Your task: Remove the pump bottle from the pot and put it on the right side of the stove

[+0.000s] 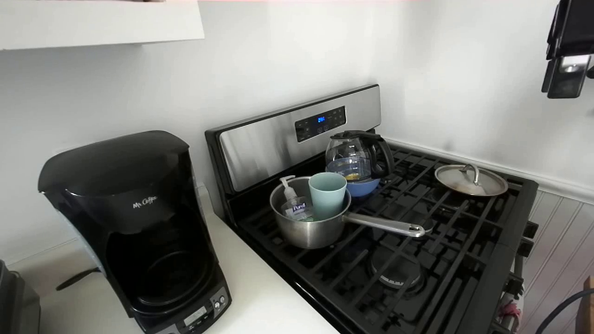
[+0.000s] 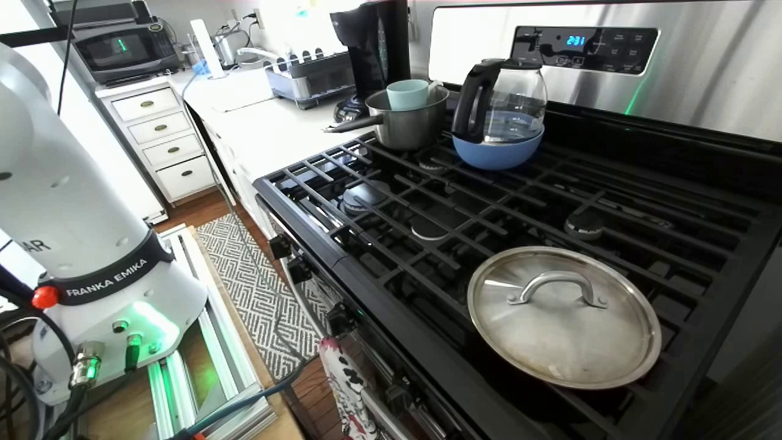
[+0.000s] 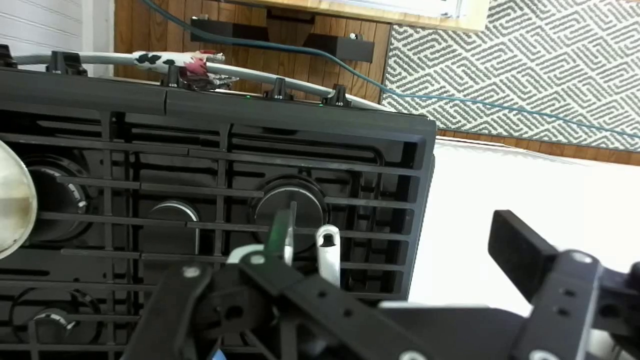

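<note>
The pump bottle (image 1: 299, 208) leans inside the steel pot (image 1: 310, 235) beside a light blue cup, its whitish pump rising above the rim. In an exterior view, only its pump top (image 2: 435, 87) shows behind the cup. The pot (image 2: 410, 131) stands on the grate of the black stove (image 1: 445, 283), at the coffee-maker end by the back panel. In the wrist view the end of the pot's handle (image 3: 328, 250) shows; the bottle is hidden. My gripper (image 3: 400, 236) is open and empty, high above the stove. An exterior view shows part of it (image 1: 566, 76) at the upper right.
The light blue cup (image 1: 327, 197) shares the pot. A glass kettle (image 1: 348, 155) sits in a blue bowl (image 1: 364, 188) close by. A steel lid (image 2: 562, 324) lies at the stove's far end from the pot. A coffee maker (image 1: 116, 185) stands on the white counter (image 1: 264, 297).
</note>
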Tool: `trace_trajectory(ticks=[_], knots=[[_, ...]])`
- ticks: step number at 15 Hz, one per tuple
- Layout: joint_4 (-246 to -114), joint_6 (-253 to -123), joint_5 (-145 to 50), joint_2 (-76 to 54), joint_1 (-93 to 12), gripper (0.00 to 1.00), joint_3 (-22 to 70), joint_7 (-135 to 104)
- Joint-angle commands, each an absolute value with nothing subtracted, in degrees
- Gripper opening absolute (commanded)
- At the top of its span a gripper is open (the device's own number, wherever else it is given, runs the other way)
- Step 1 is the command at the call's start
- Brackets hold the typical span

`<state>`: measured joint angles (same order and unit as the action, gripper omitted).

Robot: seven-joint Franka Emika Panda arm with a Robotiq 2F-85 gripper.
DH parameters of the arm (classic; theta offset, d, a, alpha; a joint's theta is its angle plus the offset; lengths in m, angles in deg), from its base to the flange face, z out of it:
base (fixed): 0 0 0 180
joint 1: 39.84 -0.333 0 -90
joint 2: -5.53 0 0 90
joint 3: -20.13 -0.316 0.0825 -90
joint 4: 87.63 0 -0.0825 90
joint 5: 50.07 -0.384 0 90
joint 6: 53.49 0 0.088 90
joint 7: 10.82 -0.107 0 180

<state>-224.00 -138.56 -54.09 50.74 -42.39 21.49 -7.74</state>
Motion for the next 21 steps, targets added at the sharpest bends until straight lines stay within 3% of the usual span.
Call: trace_trajectory(ticks=[1,9,10,14,17,21], knots=[[-222.55,-141.57,-55.20,46.35,-41.68,1.00,21.09,-8.72],[-211.05,-148.04,-63.35,25.37,-42.20,1.00,25.62,-3.83],[-216.99,-149.69,-60.55,31.71,-41.42,1.00,23.72,-4.97],[-215.79,-149.70,-60.77,29.29,-41.27,1.00,23.58,-4.90],[-215.59,-159.78,-61.56,27.33,-40.79,1.00,23.56,-5.72],[-207.67,-172.89,-62.24,15.51,-40.92,1.00,25.85,0.42]])
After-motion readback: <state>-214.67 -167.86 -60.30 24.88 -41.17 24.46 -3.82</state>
